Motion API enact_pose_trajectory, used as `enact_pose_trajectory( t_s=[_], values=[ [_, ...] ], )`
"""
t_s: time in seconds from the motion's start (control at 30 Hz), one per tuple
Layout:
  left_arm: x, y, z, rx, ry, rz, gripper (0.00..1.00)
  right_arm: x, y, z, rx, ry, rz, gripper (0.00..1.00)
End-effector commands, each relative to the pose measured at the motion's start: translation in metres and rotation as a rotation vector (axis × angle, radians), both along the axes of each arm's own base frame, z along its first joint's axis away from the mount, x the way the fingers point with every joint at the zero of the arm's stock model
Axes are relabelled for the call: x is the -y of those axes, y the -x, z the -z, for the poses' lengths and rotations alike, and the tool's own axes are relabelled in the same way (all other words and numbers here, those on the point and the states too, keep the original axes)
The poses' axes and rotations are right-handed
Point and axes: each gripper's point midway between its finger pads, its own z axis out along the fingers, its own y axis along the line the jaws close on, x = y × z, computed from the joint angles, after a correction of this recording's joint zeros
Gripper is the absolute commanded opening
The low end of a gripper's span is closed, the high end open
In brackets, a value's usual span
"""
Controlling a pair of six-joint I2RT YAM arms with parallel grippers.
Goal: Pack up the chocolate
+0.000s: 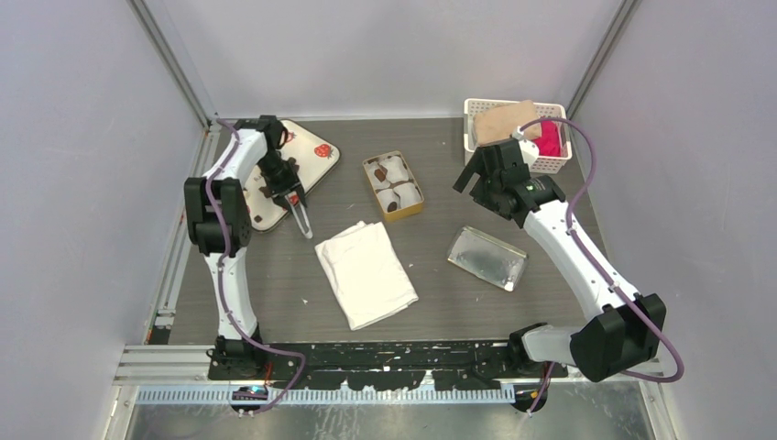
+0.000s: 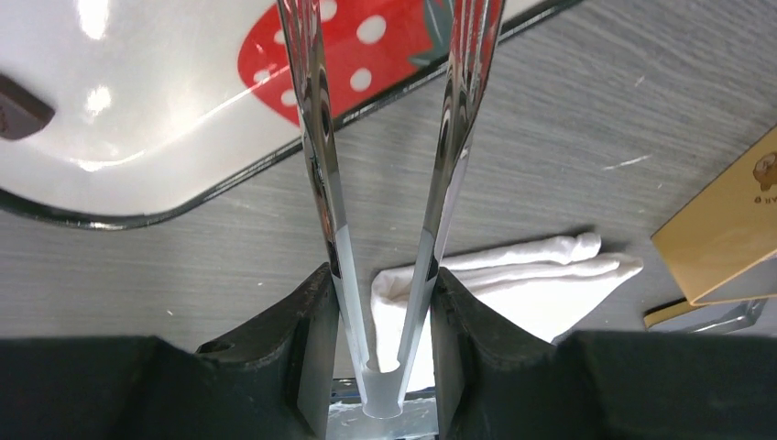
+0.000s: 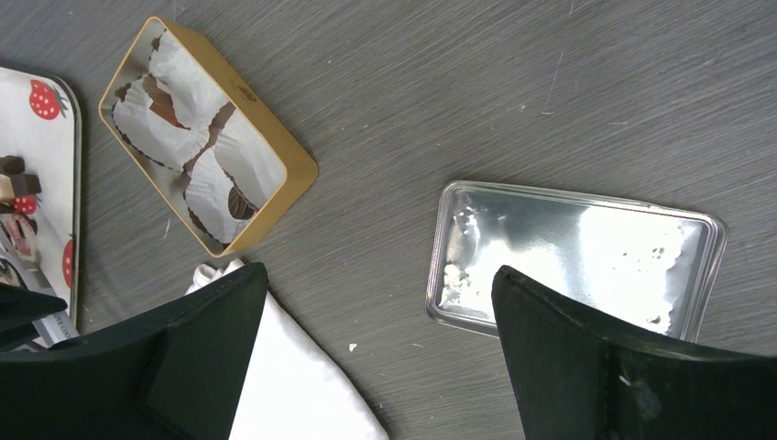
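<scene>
My left gripper (image 1: 291, 191) (image 2: 383, 330) is shut on metal tongs (image 1: 301, 218) (image 2: 321, 174) at the edge of the white strawberry tray (image 1: 307, 137) (image 2: 165, 110). The tong arms stand apart with nothing between them; their tips are out of the left wrist view. Dark chocolate lumps (image 1: 260, 193) (image 3: 13, 169) lie on the tray, and one shows at the left edge of the left wrist view (image 2: 18, 105). The gold tin (image 1: 409, 212) (image 3: 275, 137) holds white paper cups, two with chocolate (image 1: 392, 207) (image 3: 240, 203). My right gripper (image 1: 476, 179) (image 3: 378, 275) is open and empty above the table.
A folded white cloth (image 1: 366, 272) (image 2: 513, 284) (image 3: 293, 385) lies in the middle. The silver lid (image 1: 486, 258) (image 3: 573, 257) lies inside up to its right. A white basket (image 1: 550, 163) with brown and pink things stands at the back right, behind the right arm.
</scene>
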Motion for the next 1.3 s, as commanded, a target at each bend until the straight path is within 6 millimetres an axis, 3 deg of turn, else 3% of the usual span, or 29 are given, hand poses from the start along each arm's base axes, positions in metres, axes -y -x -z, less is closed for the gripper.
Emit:
enact_pose_trajectory(
  t_s=[0.0, 0.17, 0.3, 0.5, 0.7, 0.8, 1.03, 1.27],
  values=[
    [0.001, 0.005, -0.037, 0.081, 0.029, 0.007, 0.0, -0.004, -0.015, -0.019, 0.068, -0.03, 0.005, 0.98],
    [0.007, 0.01, -0.047, 0.1, 0.044, 0.038, 0.0, -0.005, -0.015, -0.019, 0.068, -0.032, 0.004, 0.97],
    [0.023, 0.011, -0.057, 0.116, 0.064, 0.094, 0.0, -0.005, -0.016, -0.018, 0.069, -0.034, 0.006, 0.97],
    [0.064, 0.008, -0.077, 0.172, 0.062, 0.239, 0.0, -0.002, -0.015, -0.022, 0.078, -0.029, 0.019, 0.98],
    [0.122, 0.013, -0.091, 0.227, 0.087, 0.414, 0.0, 0.001, -0.011, -0.023, 0.079, -0.022, 0.029, 0.97],
    [0.154, 0.019, -0.088, 0.228, 0.112, 0.492, 0.0, 0.001, -0.009, -0.023, 0.081, -0.027, 0.031, 0.98],
    [0.209, 0.015, -0.075, 0.249, 0.173, 0.559, 0.0, 0.004, -0.004, -0.027, 0.074, -0.014, 0.023, 0.97],
    [0.233, 0.005, -0.063, 0.261, 0.217, 0.558, 0.0, 0.006, 0.001, -0.03, 0.066, -0.002, 0.017, 0.98]
  ],
)
